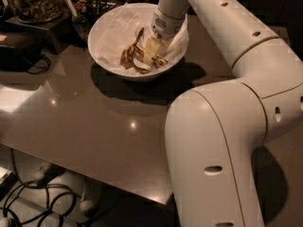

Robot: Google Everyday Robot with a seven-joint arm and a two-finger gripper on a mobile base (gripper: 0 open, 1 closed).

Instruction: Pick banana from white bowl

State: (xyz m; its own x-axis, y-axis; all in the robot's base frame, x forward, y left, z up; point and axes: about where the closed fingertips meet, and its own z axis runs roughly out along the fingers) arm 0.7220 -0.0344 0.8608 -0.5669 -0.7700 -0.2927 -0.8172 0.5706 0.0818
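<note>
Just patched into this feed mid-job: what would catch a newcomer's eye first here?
The bulky white arm fills the right foreground, bending up and over the glossy brown table. Its gripper is down inside the white bowl at top centre, right beside the brown-patched banana lying on crumpled white paper.
</note>
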